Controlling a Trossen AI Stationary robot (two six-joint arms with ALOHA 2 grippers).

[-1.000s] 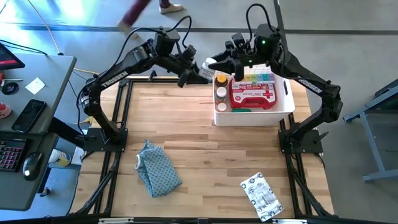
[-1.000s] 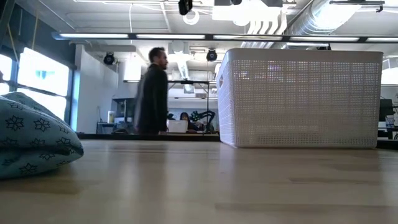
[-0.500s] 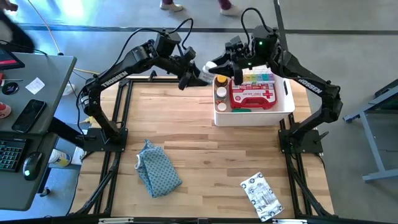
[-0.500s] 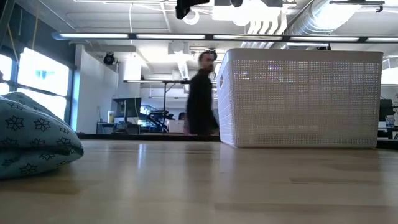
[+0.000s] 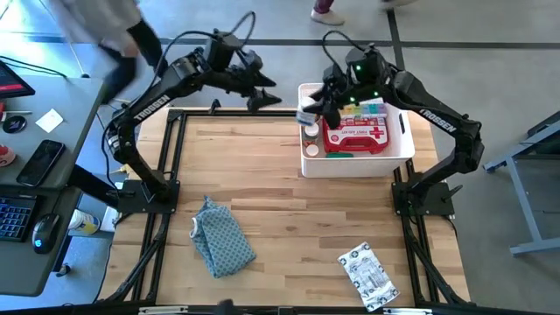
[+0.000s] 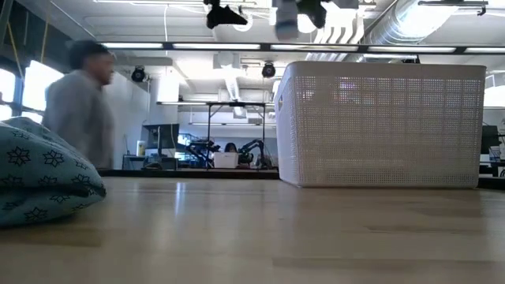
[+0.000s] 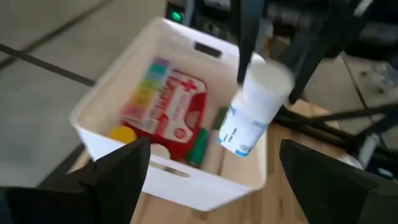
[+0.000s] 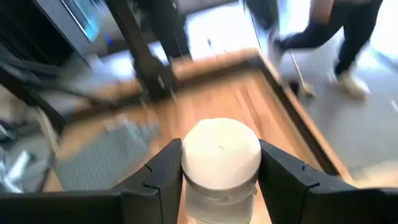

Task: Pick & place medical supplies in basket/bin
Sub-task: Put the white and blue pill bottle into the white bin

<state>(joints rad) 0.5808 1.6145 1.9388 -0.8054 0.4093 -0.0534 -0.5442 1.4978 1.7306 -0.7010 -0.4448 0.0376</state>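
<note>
Low view, bin hides contents

One white bin. In it: one red first-aid case, one rainbow pill organizer, one green tube, and perhaps two small bottles, hard to separate. One white bottle aloft. On the surface: one patterned cloth, one silver-white packet.

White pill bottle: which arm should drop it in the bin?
Right. Its end effector already grips the white pill bottle above the white bin; the left end effector is open, outside the bin.
</note>
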